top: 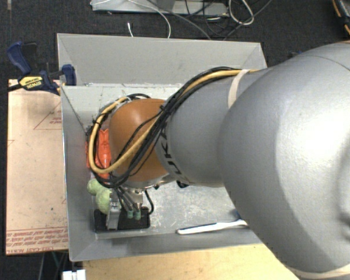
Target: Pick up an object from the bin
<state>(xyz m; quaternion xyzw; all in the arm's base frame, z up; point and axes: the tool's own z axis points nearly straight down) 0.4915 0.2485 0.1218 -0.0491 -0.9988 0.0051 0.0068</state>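
Note:
My gripper (pixel 124 207) hangs below the orange wrist cover at the bin's front left corner. Its body is the flat black block (pixel 121 223) by the front wall, and its tip is hidden beneath the block. A pale green lumpy thing (pixel 100 195) lies just left of the gripper by the left wall. An orange-red thing (pixel 103 149) shows along the left wall farther back, half hidden by the cover and cables.
A long white stick-like thing (pixel 212 228) lies on the bin floor at the front right. The arm and its cables cover the middle and right of the bin. The bin walls stand close on the gripper's left and front.

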